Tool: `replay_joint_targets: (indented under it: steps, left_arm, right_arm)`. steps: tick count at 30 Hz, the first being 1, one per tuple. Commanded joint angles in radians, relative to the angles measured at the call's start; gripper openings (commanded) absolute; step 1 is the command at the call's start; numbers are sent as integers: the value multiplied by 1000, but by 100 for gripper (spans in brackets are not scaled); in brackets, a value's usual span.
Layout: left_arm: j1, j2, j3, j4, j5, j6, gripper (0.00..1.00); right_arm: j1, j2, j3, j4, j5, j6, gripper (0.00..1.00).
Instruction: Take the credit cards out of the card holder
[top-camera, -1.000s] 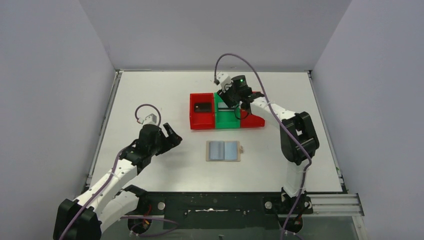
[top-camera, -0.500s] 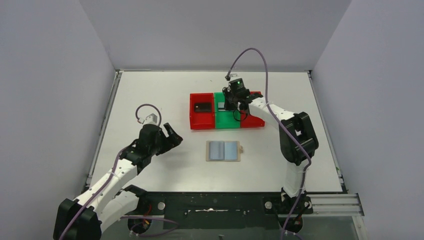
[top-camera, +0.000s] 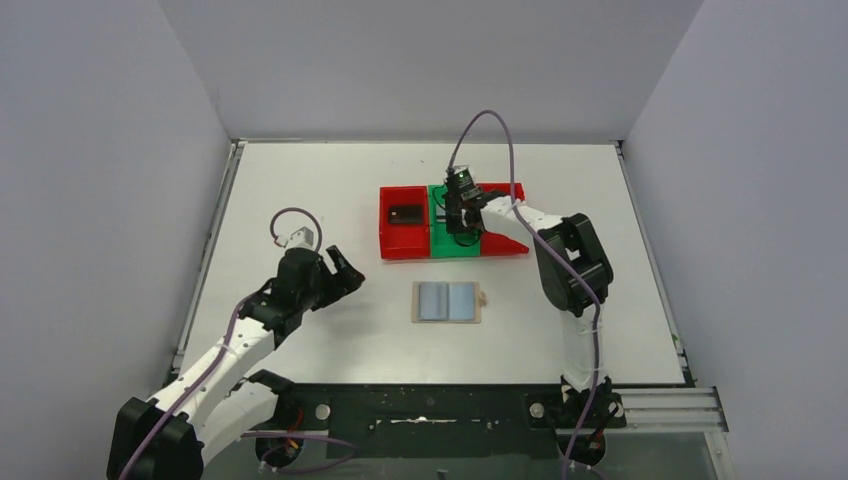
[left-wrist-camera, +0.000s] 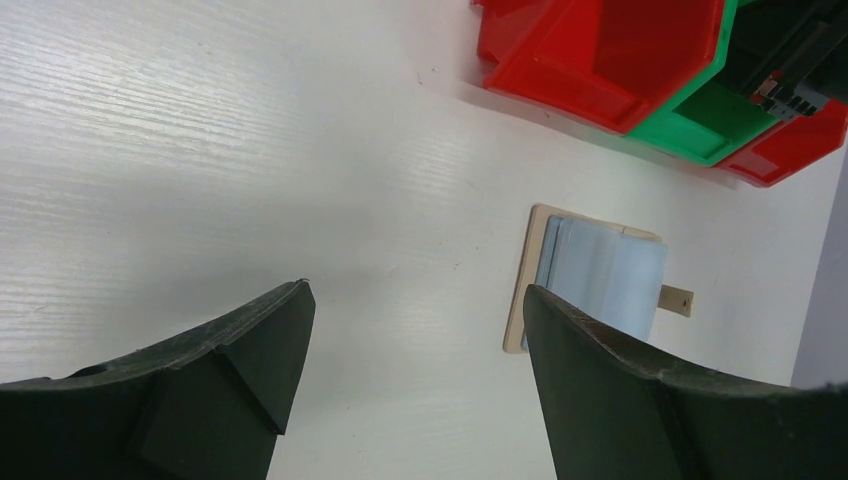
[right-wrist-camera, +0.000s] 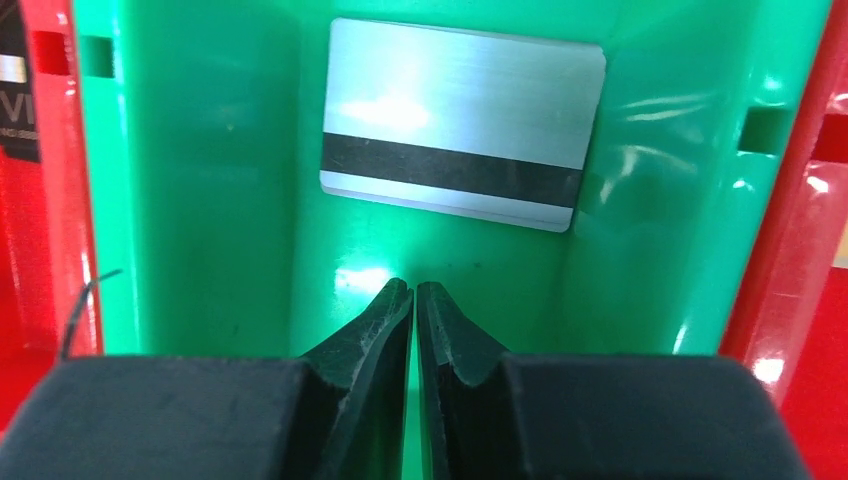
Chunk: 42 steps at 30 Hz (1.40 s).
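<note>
Credit card (right-wrist-camera: 463, 122) flat in green bin (right-wrist-camera: 200, 200), just ahead of right jaws.
Right jaws pressed together, empty; left jaws spread, card holder (left-wrist-camera: 598, 277) beyond them.

The silver-grey card (right-wrist-camera: 463, 125), at 12 o'clock in the right wrist view, looks like shiny brushed metal with 1 matt black stripe. The green bin (right-wrist-camera: 200, 200) under it is glossy, smooth plastic, as are the 2 red bins (left-wrist-camera: 600, 50). The table (left-wrist-camera: 200, 150) is matt white, finely grained. The card holder (left-wrist-camera: 598, 275) has a smooth blue lining. The right gripper (right-wrist-camera: 415, 295) is matt black.
</note>
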Motion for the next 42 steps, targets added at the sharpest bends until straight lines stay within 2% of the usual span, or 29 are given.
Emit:
replay_joint_targets:
  steps: [1, 10, 29, 33, 37, 42]
  left_arm:
    - [7, -3, 5, 47, 9, 6, 77]
    - [8, -11, -1, 46, 6, 4, 77]
    - [10, -3, 5, 45, 9, 7, 77]
    - [10, -2, 1, 48, 11, 8, 77]
    - [10, 13, 0, 63, 27, 6, 77]
    - [10, 26, 9, 75, 32, 5, 77]
  right_arm:
    - [10, 18, 61, 27, 70, 7, 10]
    - [8, 81, 123, 15, 97, 5, 12]
    - [8, 133, 149, 34, 162, 5, 15]
    - [10, 79, 113, 39, 115, 2, 21]
    - [18, -33, 88, 57, 39, -21, 33]
    - [28, -174, 56, 60, -3, -42, 42]
